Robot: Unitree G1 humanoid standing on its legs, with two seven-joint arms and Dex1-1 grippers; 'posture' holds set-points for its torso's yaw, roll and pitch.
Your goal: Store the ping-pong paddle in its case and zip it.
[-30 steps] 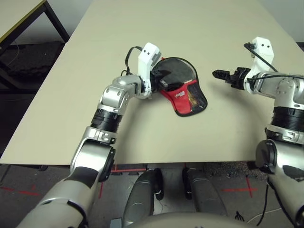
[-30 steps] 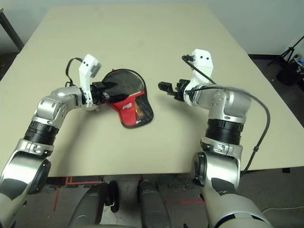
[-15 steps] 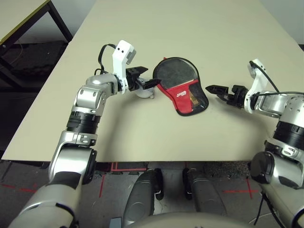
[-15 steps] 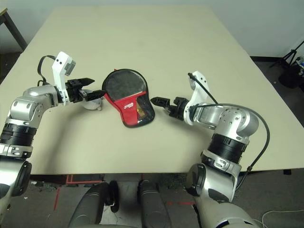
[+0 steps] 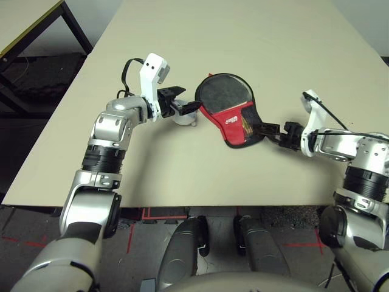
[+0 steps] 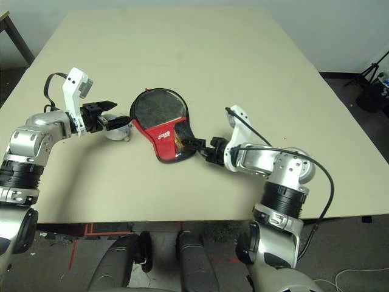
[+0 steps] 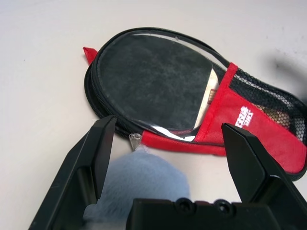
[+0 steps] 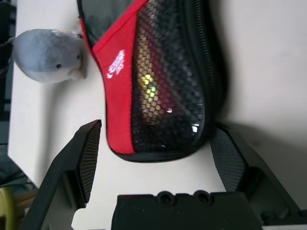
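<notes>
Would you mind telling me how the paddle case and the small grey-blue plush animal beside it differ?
The case is flat, paddle-shaped, black and red with mesh; the grey-blue plush animal is small, rounded and soft. The case lies between both open grippers; the plush animal sits by the left gripper. Both rest on the table.

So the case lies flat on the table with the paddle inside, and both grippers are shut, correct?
Not quite: both grippers are open. The left wrist view shows the left gripper spread, the right wrist view the right gripper wide at the case end. The case lies on the table, paddle inside.
</notes>
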